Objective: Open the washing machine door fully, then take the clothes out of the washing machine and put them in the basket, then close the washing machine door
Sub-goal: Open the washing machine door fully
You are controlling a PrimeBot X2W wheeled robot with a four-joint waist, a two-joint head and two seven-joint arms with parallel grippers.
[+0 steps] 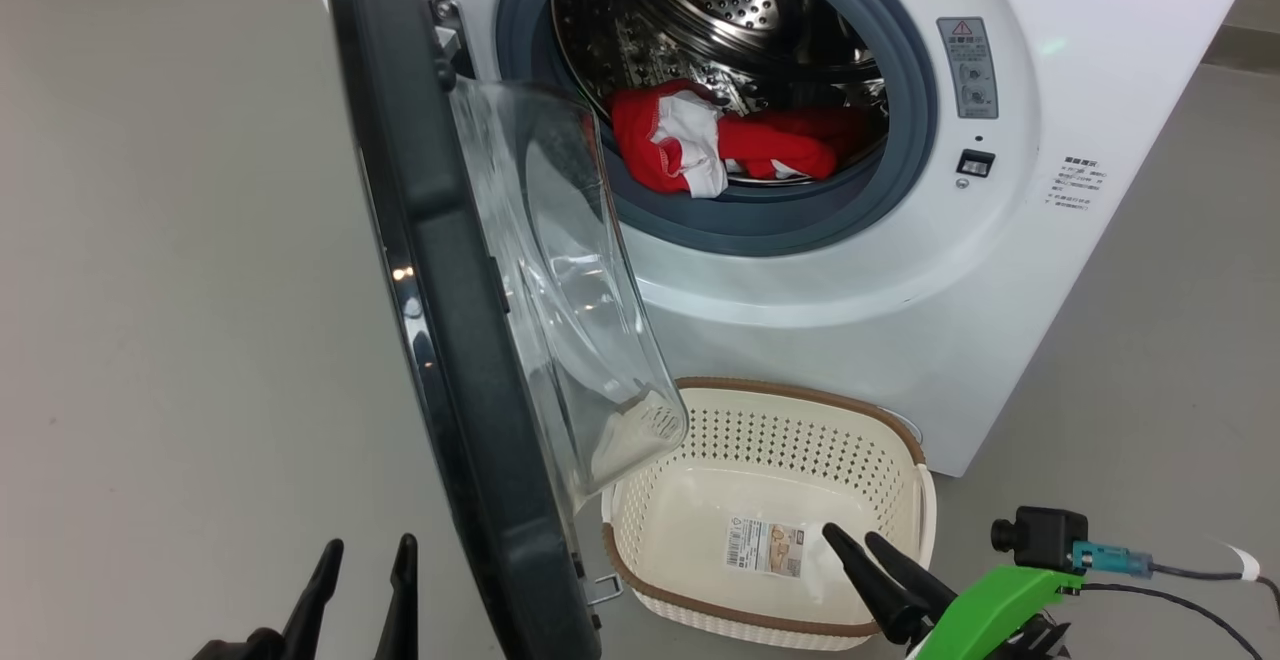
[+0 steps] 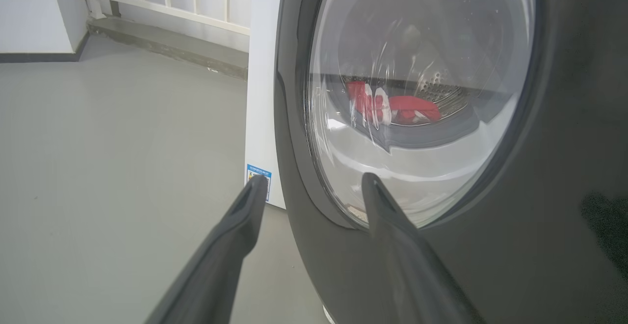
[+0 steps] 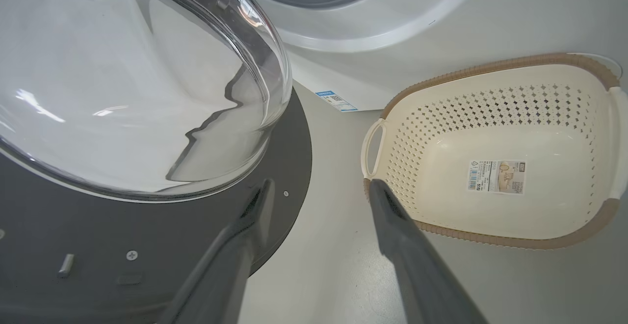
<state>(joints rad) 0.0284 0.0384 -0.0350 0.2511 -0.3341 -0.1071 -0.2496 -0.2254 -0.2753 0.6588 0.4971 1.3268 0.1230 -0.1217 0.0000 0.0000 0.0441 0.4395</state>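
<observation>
The washing machine door [image 1: 450, 340] stands wide open, with its thin edge turned to me. I will say where all things are from this door.

My left fingers [image 1: 403, 580] are low down on the door's outer side. They point up, close beside its dark face but not touching it. They are spread apart and hold nothing.

My right fingers [image 1: 865, 580] are low down on the door's inner side. They reach up and over the near rim of the basket [image 1: 800, 395]. My green wrist [image 1: 995, 605] slants in from the side away from the door. These fingers are apart too, with nothing between them.

The basket sits on the floor [image 1: 180, 290], just beside the door's bottom edge and under its glass bowl. There are no clothes in it.

The clothes [image 1: 700, 140] lie in the drum of the washing machine [image 1: 900, 270], past the door's inner side. They are red and white, bunched up at the front of the drum.
</observation>
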